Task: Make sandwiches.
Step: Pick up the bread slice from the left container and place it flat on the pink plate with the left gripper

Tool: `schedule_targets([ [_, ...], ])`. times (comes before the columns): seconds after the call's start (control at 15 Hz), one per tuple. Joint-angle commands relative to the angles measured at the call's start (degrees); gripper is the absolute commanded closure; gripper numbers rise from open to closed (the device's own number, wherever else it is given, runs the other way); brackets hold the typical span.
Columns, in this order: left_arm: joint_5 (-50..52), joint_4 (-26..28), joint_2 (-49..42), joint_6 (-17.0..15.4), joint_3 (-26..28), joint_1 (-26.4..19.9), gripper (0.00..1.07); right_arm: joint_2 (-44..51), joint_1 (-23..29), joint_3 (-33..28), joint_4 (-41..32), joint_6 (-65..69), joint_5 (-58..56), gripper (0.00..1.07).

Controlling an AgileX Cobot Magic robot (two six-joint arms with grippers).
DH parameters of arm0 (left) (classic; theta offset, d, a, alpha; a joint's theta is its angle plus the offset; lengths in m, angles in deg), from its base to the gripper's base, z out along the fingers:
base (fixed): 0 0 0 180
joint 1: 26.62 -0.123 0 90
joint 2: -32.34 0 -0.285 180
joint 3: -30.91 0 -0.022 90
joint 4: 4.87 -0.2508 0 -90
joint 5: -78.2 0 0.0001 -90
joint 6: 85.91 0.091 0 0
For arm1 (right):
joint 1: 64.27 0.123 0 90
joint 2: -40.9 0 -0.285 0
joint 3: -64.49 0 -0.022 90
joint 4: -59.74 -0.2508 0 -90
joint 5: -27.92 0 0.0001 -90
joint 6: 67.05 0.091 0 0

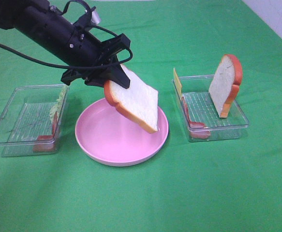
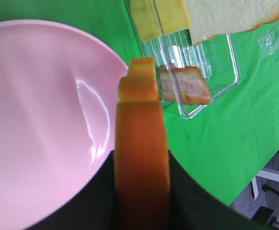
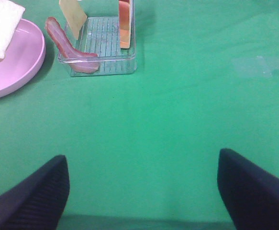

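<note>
White bread slice (image 1: 137,104) hangs tilted over pink plate (image 1: 102,137), clamped by left gripper (image 1: 116,77); right gripper (image 3: 141,191), away from plate, jaws apart, empty.

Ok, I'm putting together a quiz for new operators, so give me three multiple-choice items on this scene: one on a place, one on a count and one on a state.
1. Where is the bread slice that the left claw grips?
A. flat on the cloth
B. over the pink plate
C. inside a tray

2. How many clear trays stand on the green cloth?
A. one
B. two
C. three

3. How does the right claw stand?
A. open, holding nothing
B. shut on cheese
C. shut on bacon

Answers:
1. B, the slice hangs tilted above the plate, pinched by its crust.
2. B, there is a left tray and a right tray, one on each side of the plate.
3. A, its fingers stand wide apart with only bare cloth between them.
</note>
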Motion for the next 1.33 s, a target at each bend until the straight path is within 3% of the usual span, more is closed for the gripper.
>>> schedule_targets([
  [0.07, 1.26, 4.47, 2.64, 1.26, -0.52, -0.23, 1.07, 1.78, -0.17, -0.06, -0.06, -0.17, 0.29, 0.26],
  [0.33, 2.23, 7.22, 4.81, 2.12, -0.52, -0.23, 1.07, 1.78, -0.17, -0.06, -0.06, -0.17, 0.29, 0.26],
  [1.33, 2.29, 7.16, 7.22, 1.6, -0.52, -0.23, 1.07, 1.78, -0.17, -0.06, -0.06, -0.17, 0.29, 0.26],
])
